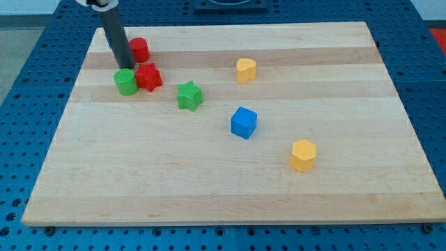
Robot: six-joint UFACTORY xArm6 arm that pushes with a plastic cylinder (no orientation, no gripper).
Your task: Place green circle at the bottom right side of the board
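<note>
The green circle point(126, 81) sits near the board's upper left. My tip point(125, 67) is at its top edge, touching or almost touching it. The dark rod rises from there toward the view's top left. A red star-like block point(148, 77) touches the green circle's right side. A red cylinder point(140, 49) stands just above, right of the rod.
A green star point(189, 95) lies right of the red star-like block. A yellow heart-like block point(245, 70) is at upper centre. A blue cube point(244, 123) is at centre. A yellow hexagon point(303, 155) is lower right. The wooden board point(223, 202) rests on a blue perforated table.
</note>
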